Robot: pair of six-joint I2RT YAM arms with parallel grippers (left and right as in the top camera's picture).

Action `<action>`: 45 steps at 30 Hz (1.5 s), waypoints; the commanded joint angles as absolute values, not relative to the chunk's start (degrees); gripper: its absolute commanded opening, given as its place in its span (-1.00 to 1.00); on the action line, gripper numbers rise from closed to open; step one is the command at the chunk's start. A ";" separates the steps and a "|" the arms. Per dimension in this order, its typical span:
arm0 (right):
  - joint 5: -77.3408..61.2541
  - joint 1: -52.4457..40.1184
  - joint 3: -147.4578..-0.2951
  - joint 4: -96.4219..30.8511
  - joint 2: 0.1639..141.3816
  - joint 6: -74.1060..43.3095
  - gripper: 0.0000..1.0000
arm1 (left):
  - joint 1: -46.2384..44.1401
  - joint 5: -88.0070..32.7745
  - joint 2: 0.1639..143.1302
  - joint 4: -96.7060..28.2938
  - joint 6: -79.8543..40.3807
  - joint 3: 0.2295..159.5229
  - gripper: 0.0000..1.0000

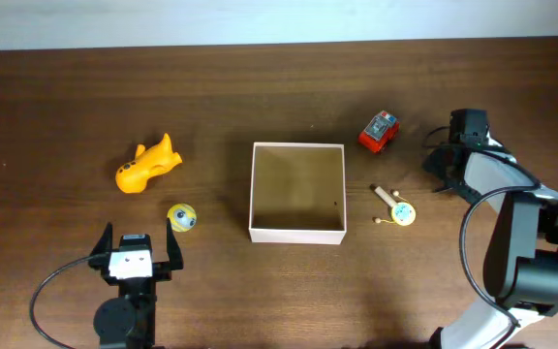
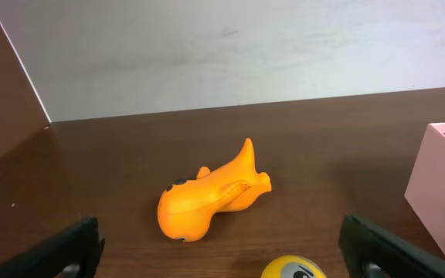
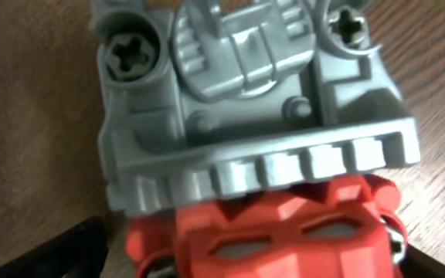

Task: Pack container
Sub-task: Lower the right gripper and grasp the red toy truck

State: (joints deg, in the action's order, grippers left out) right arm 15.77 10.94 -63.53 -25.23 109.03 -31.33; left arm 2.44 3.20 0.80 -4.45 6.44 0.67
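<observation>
We saw the container (image 1: pixel 296 234) in the middle of the table (image 1: pixel 260 87), an orange toy (image 1: pixel 146 165) to its left and a red-and-grey toy (image 1: pixel 379 133) to its far right. The left jaws stood wide open; the right jaws, spread apart, faced the red-and-grey toy without gripping it.

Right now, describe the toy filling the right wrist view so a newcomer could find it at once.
Start at the square white-walled container in the centre and look well to its right, under the right gripper. There sits a small blocky toy vehicle, red with grey parts. Its nearest neighbour, a pale stick toy with a yellow disc, lies closer to the front; the toy car near the container's far-right corner is red too.
</observation>
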 commanded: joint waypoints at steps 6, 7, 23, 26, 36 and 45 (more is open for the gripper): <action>13.63 12.99 -63.16 -25.28 110.02 -27.16 0.44 | 2.79 2.76 0.30 -4.58 6.98 0.51 0.99; 13.54 13.15 -63.16 -25.30 110.02 -27.16 0.43 | 2.79 2.76 0.30 -4.58 6.98 0.51 0.99; 13.72 13.26 -63.16 -26.33 110.02 -22.68 0.42 | 2.79 2.74 0.30 -4.58 6.98 0.54 0.98; 13.69 13.26 -63.16 -25.63 110.02 -22.68 0.42 | 2.79 2.74 0.30 -4.58 6.98 0.51 0.99; 13.43 13.15 -63.96 -24.67 109.97 -13.67 0.42 | 2.79 2.76 0.30 -4.58 7.01 0.51 0.99; 10.70 13.15 -70.59 -30.11 109.97 -9.04 0.42 | 2.79 2.76 0.30 -4.58 6.98 0.51 0.99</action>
